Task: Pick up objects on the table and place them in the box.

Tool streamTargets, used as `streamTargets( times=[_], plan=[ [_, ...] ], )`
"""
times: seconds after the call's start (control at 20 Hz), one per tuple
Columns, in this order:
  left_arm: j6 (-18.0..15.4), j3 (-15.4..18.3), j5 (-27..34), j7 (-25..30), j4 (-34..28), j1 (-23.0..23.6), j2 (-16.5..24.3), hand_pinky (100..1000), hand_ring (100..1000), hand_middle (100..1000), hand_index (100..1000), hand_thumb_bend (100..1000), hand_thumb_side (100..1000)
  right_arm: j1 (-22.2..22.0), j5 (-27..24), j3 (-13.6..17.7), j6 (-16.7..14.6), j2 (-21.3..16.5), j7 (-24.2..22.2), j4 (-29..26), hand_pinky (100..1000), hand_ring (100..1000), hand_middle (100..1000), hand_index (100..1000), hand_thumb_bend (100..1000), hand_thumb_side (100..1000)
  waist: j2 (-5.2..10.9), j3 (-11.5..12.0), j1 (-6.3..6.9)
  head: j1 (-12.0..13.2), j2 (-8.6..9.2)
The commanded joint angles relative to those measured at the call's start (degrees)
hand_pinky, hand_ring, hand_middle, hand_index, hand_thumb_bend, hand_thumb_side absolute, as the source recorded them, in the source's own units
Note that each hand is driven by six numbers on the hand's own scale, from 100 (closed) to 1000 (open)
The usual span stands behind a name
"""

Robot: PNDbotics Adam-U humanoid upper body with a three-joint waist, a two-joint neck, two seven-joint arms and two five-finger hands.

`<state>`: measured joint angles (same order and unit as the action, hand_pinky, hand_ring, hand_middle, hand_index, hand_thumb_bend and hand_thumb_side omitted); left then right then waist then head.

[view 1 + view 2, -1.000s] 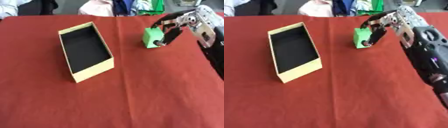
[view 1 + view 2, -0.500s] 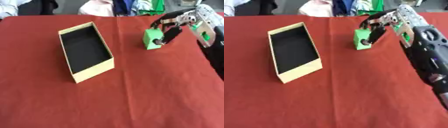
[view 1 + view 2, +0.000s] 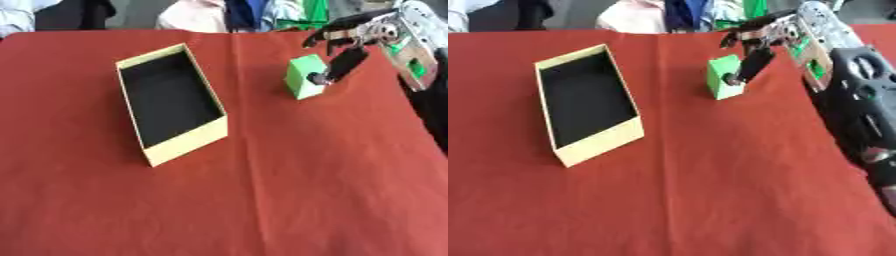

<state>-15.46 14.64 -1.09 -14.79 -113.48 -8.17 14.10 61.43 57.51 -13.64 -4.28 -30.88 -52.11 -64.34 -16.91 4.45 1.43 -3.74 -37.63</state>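
Observation:
A green block (image 3: 304, 77) stands on the red table (image 3: 262, 190), right of a yellow box (image 3: 186, 141) with a black inside. My right hand (image 3: 367, 37) comes in from the upper right and hangs over the block. Its thumb (image 3: 337, 67) reaches down to the block's right face and touches it. Its fingers (image 3: 325, 33) arch above and behind the block's far edge, with a gap between them and the block. The block rests on the table. My left hand shows in neither view.
My right forearm (image 3: 859, 100) runs along the table's right side. People's clothing and a green thing (image 3: 306, 12) show past the far edge. The red cloth stretches bare across the near half.
The fingers have lifted a little above the green block. The block and the box have stayed in place.

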Motion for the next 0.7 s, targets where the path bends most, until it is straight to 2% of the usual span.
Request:
streamTargets(
  times=[0.05,0.2,0.4,0.7],
  plan=[
    [-0.06,-0.12,0.03,0.25,-1.11,-0.63,0.53,576,584,612,744,100,411,1.70,1.14,0.79,-0.21,-0.73,0.14,0.57,866,823,965,1000,238,493,0.07,0.16,0.29,-0.14,0.74],
    [0.00,-0.14,0.04,0.31,-1.11,-0.68,0.46,576,584,612,744,100,413,2.09,1.22,0.77,-0.64,-0.43,0.14,1.71,877,853,980,1000,238,487,-0.09,0.23,0.30,-0.29,0.89],
    [0.02,-0.15,0.03,0.37,-1.11,-0.71,0.39,577,585,612,743,100,416,2.55,-0.31,0.53,-1.65,-0.30,0.14,3.55,942,963,1000,1000,230,475,-0.23,0.38,0.23,-0.32,1.07],
    [0.06,-0.17,0.02,0.45,-1.11,-0.71,0.28,577,586,613,742,100,421,3.13,-0.47,0.33,-2.34,-0.04,0.14,5.33,948,968,1000,1000,235,478,-0.38,0.59,0.20,-0.26,1.41]
  ],
)
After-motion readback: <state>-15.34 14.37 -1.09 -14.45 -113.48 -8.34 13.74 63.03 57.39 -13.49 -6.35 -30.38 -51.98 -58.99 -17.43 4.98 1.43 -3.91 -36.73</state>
